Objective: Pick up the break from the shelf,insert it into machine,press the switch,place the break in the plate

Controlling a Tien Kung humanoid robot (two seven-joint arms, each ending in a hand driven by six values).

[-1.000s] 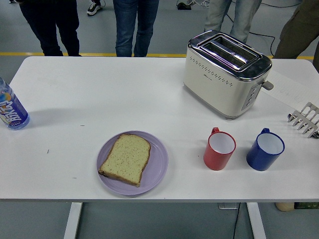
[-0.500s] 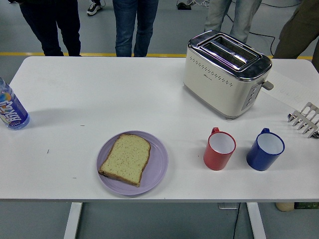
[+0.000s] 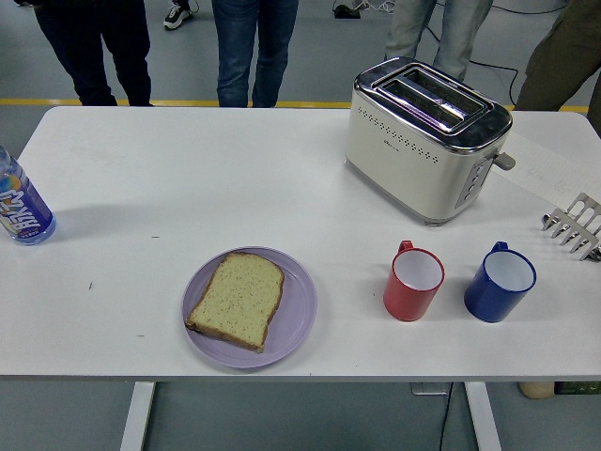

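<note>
Table (image 3: 141, 178): white, near edge at the bottom of the head view. No robot hand or arm shows anywhere, so neither hand's state can be told and no place can be given relative to a hand; places below are given among the things themselves.

Plate (image 3: 296, 324): lilac, round, near the front edge, left of centre.

Bread (image 3: 237, 299): one slice, lying flat on the plate, crust dark along its lower edge.

Toaster (image 3: 423, 141): cream with chrome top, at the far right; both slots look empty; lever on its right end.

Red mug (image 3: 413, 282): in front of the toaster, white inside.

Blue mug (image 3: 499, 282): just right of the red mug, apart from it.

Rack (image 3: 575, 225): metal, at the right edge, partly cut off.

Bottle (image 3: 19, 202): at the left edge.

Persons (image 3: 254, 47): legs only, standing beyond the far side.
</note>
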